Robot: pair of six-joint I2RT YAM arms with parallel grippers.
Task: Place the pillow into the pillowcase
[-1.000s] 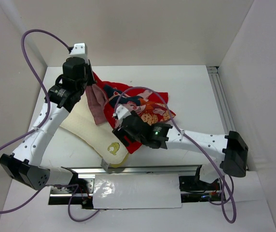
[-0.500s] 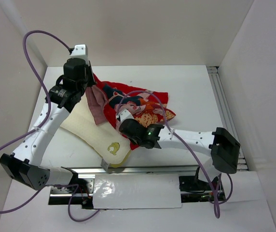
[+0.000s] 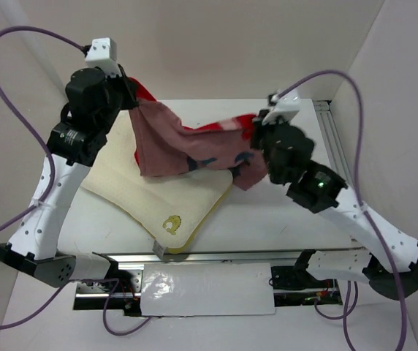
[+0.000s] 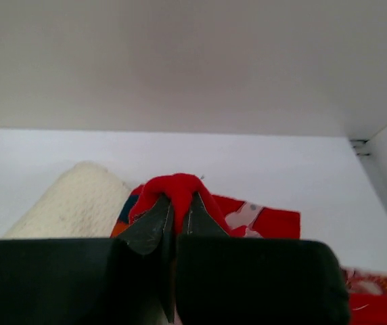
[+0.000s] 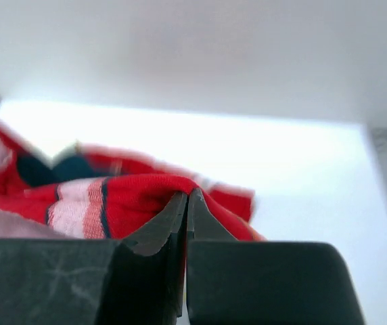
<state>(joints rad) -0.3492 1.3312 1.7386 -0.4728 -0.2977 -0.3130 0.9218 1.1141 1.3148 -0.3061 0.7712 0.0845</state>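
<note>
Up swings my right gripper (image 3: 256,137), clamped shut on the pillowcase (image 3: 176,142) edge. Nearest me the pillow (image 3: 161,201) lies flat; the case stretches above it to my left gripper (image 3: 132,104), pinching its far corner. Unfolding step, I reckon; next, find and spread the mouth.

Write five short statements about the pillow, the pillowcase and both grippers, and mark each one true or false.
1. The left gripper is shut on a red fold of the pillowcase. True.
2. The right gripper hangs open over the pillow. False: it is shut on the pillowcase's other end.
3. The pillow is inside the pillowcase. False: it lies bare on the table, partly under the lifted case.
4. The pillowcase spans between the two grippers. True.
5. The pillowcase covers the pillow's yellow emblem. False: the emblem shows near the pillow's near corner.
</note>
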